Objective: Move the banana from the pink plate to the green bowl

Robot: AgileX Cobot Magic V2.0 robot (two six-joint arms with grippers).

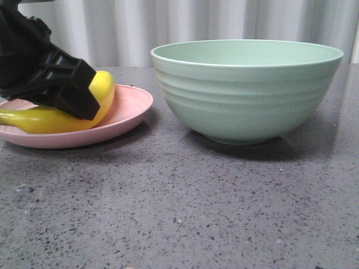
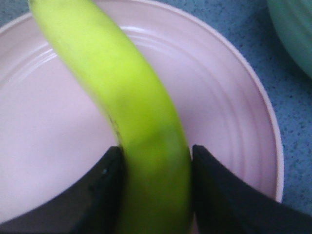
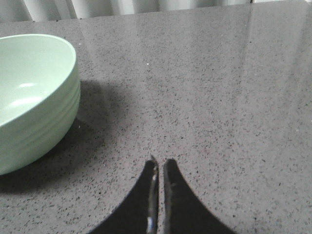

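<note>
The yellow banana lies on the pink plate at the left of the table. My left gripper is down over the plate and shut on the banana; in the left wrist view the black fingers press both sides of the banana above the plate. The green bowl stands to the right of the plate and is empty as far as I can see. My right gripper is shut and empty, above bare table right of the bowl.
The grey speckled tabletop stretches in front of the plate and bowl. A pale curtain hangs behind the table. The bowl's rim stands much higher than the plate.
</note>
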